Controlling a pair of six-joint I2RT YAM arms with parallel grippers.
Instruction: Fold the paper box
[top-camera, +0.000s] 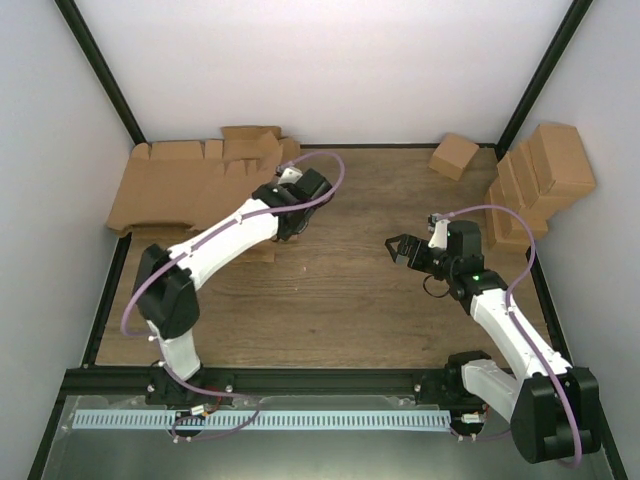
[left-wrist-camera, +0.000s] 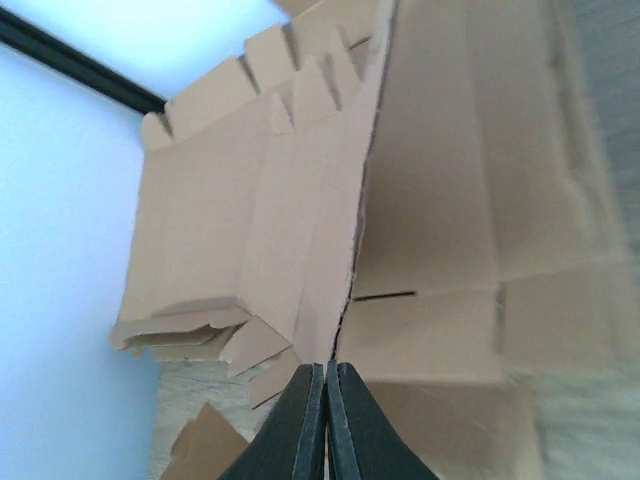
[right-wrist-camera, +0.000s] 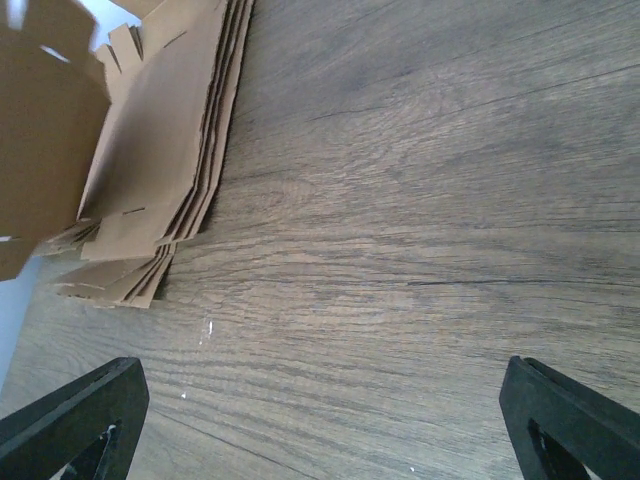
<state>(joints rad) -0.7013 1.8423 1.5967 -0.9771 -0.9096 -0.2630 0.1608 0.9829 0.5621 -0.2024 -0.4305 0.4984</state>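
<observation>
Wood tabletop (top-camera: 340, 300). Left gripper (left-wrist-camera: 326, 368) pinched shut, apparently on paper box (left-wrist-camera: 440, 220) edge just ahead of tips. Right gripper (right-wrist-camera: 318, 372) gaped wide, empty. Step needed fast swing, peeling box clear of cardboard sheets (left-wrist-camera: 230, 230) beyond tips.

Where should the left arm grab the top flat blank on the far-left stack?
Pinch the paper box by its exposed edge, coming from the table-centre side: it is a thin flat sheet, so only an edge fits in the grip. The left gripper is shut right there, apparently on that edge.
</observation>
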